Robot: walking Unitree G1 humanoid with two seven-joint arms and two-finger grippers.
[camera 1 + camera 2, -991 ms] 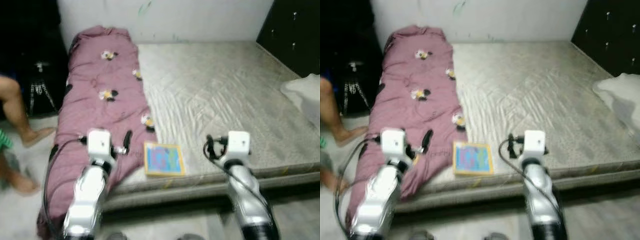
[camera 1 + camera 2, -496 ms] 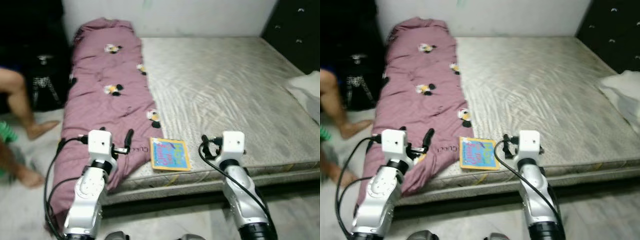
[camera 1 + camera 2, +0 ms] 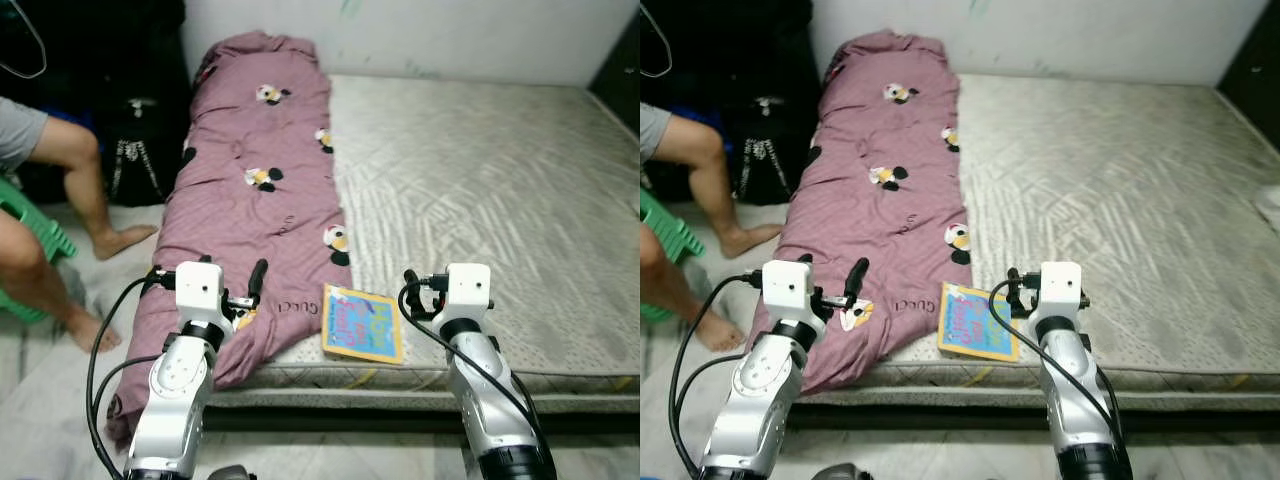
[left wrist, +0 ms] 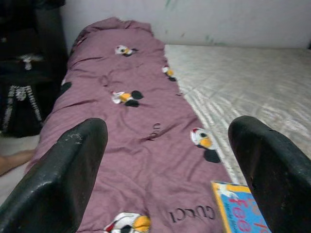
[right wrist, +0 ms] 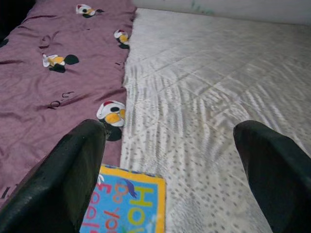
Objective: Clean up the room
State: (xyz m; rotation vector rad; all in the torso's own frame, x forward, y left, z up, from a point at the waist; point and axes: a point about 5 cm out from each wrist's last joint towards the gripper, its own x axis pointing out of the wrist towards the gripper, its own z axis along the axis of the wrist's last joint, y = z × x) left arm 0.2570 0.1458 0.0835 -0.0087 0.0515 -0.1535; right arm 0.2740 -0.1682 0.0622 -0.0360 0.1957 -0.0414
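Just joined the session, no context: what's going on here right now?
The robot stands at the foot of a bare mattress, holding nothing. Both arms are raised over the near edge: the left gripper is open above the purple quilt along the mattress's left side, and the right gripper is open above the bare mattress just right of a colourful book lying flat near the edge, beside the quilt. Neither touches anything yet. A person's legs are to the left, by a green stool.

- A home bedroom is showing here: a bare quilted mattress (image 3: 480,190) is lying low on the floor, filling the frame's centre and right.
- A purple cartoon-print blanket (image 3: 255,210) is stretching along its left side.
- A person's bare legs (image 3: 70,200) are resting at the left edge.
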